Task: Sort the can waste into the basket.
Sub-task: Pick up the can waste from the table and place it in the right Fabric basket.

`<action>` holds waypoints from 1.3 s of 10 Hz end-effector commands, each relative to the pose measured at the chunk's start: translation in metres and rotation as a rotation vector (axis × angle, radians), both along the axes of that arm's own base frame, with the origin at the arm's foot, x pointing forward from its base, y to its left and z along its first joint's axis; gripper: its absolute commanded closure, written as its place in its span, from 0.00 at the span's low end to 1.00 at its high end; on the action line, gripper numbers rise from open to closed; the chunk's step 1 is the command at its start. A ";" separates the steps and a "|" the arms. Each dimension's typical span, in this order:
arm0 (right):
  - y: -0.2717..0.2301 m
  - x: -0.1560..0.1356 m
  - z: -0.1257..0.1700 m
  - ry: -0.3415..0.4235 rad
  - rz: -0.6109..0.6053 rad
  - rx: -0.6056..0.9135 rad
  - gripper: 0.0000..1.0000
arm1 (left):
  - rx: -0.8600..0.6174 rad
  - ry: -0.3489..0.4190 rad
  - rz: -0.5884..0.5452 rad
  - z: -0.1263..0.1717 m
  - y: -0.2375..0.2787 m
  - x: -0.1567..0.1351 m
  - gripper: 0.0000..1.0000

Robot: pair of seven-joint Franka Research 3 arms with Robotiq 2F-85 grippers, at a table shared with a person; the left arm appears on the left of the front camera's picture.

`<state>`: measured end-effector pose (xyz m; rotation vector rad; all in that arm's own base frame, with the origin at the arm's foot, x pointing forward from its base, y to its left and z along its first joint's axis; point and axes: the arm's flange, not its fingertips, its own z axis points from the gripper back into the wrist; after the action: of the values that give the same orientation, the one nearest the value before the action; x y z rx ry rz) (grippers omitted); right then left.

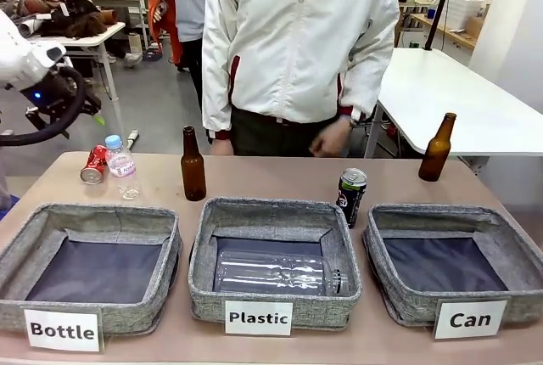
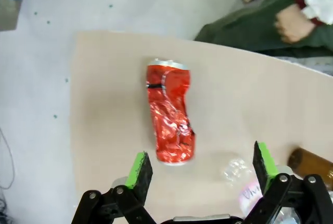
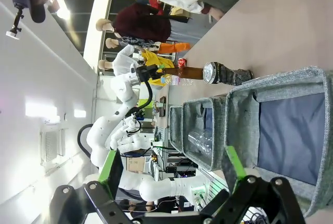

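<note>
Can basket [image 1: 450, 210] empty, 0/2 sorted. Outside it on surface [image 1: 280, 180]: red can [image 1: 93, 165], black can [image 1: 350, 197]. Wide, nothing held: left hand [image 2: 201, 157], right hand [image 3: 171, 156].

A robotics lab: a white robot arm [image 1: 21, 55] at a tan table [image 1: 280, 180] set with a Bottle tray [image 1: 93, 212], Plastic tray [image 1: 271, 206] and Can basket [image 1: 450, 210]; behind stand a white workbench [image 1: 450, 93] and a cluttered table [image 1: 89, 38] on bare grey floor [image 1: 153, 102].
</note>
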<state>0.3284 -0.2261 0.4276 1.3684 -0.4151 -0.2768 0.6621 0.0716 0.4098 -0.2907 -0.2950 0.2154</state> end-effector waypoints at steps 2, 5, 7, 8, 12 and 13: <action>-0.001 -0.002 0.001 -0.016 0.014 -0.011 0.00 | 0.119 0.042 0.028 -0.040 -0.005 0.020 0.00; -0.001 -0.002 0.001 -0.016 0.014 -0.011 0.00 | 0.118 -0.015 0.005 -0.079 -0.014 0.034 0.00; -0.001 -0.002 0.001 -0.016 0.014 -0.011 0.00 | 0.188 0.018 0.026 -0.092 -0.018 0.043 0.00; -0.001 -0.002 0.001 -0.016 0.014 -0.011 0.00 | 0.209 0.025 0.034 -0.095 -0.018 0.045 0.00; -0.001 -0.002 0.001 -0.016 0.014 -0.011 0.00 | 0.214 0.030 0.025 -0.097 -0.022 0.044 0.39; -0.001 -0.002 0.001 -0.016 0.014 -0.011 0.00 | 0.233 0.038 0.024 -0.096 -0.023 0.046 0.59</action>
<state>0.3284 -0.2261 0.4276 1.3684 -0.4149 -0.2768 0.7028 0.0522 0.3083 -0.0880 -0.2951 0.1922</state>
